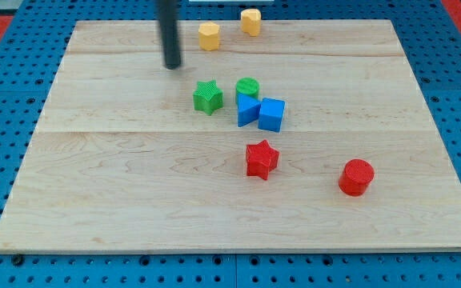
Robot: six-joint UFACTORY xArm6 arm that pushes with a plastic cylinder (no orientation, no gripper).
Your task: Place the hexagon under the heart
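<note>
Camera view: my tip (172, 66), moving fast, is just over the desk (118, 200) toward 11 o'clock, with no fingers to open or close. The yellow hexagon (209, 36) lies at 1 o'clock from it, nearby; the yellow heart (250, 22) lies at 2 o'clock of that hexagon. The green star (207, 97) is at 4 o'clock from my tip.

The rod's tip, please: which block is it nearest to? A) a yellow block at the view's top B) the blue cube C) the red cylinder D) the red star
A: my tip is just left of and below the yellow block, apart from it, far from the other choices.
</note>
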